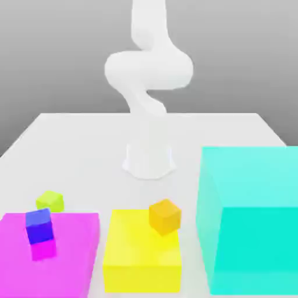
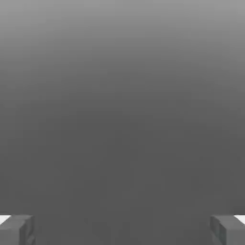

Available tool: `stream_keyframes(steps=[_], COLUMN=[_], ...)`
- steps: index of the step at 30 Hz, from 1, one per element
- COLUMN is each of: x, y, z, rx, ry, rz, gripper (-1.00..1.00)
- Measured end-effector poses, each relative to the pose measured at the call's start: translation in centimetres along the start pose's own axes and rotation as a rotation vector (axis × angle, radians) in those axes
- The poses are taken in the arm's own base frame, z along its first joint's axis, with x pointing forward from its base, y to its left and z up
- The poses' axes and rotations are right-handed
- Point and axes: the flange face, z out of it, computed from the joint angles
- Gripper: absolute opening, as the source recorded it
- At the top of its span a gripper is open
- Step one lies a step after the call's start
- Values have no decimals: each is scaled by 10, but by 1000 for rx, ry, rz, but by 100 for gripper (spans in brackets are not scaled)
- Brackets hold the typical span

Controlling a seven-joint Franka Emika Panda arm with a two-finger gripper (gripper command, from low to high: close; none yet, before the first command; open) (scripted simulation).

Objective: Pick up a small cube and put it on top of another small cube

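Magenta block point(image 1: 70, 256) nearest the exterior camera, at that view's left; small blue cube point(image 1: 39, 226) rests on its top face. Yellow block point(image 1: 139, 262) beside it carries a small orange cube point(image 1: 165, 216), tilted. Large cyan block point(image 1: 250, 221) at the view's right. Lime small cube point(image 1: 50, 201) sits on the white table point(image 1: 87, 145) just behind the magenta block. Arm point(image 1: 148, 75) upright farther back. Hand view: gripper point(image 2: 122, 229) fingers point(image 2: 16, 229) spread wide, released, nothing between.
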Motion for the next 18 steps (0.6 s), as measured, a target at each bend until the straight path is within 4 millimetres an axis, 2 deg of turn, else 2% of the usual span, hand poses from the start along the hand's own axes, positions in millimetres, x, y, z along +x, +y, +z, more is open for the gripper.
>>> stream_keyframes(steps=[4, 7, 9, 13, 16, 18], x=[19, 20, 14, -17, -61, -95], y=[77, 146, 196, 303, 388, 439], z=[96, 154, 186, 234, 256, 259], rx=[-150, -252, -316, -439, -527, -577], ry=[-57, -108, -146, -236, -320, -373], rz=[55, 101, 135, 215, 288, 347], gripper=[0, 0, 0, 0, 0, 0])
